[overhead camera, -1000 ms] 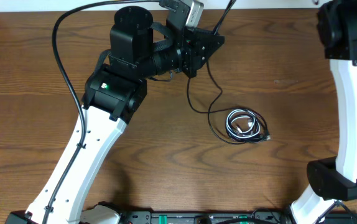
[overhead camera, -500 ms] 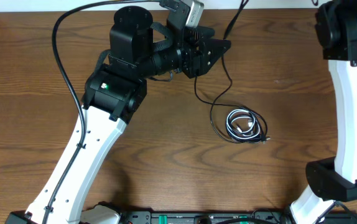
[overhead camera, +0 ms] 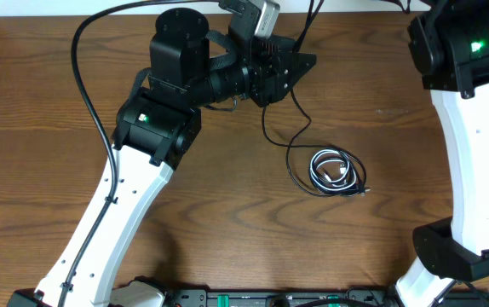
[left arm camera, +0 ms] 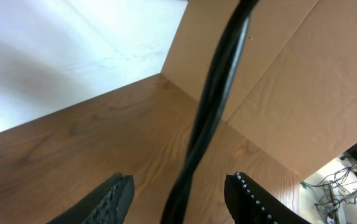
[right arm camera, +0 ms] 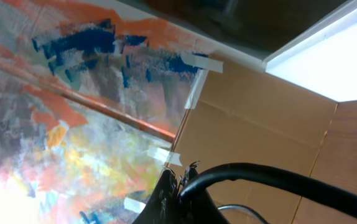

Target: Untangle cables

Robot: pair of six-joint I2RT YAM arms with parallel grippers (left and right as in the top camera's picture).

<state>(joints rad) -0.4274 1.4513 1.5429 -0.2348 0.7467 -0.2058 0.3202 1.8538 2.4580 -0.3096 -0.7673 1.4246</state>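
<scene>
Brown wood-grain table (overhead camera: 227, 222) noted, evenly lit. White wall (left arm camera: 54, 56) seen behind it, meeting cardboard panels (left arm camera: 303, 81). Painted sheet (right arm camera: 73, 93), orange and blue, taped up. Bright white wall (right arm camera: 334, 56) recorded at the table's edge.

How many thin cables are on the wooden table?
2 for sure: a thin white cord coiled in the bundle right of centre, and a thin black cord trailing from it up to the left gripper. More may hide there.
</scene>
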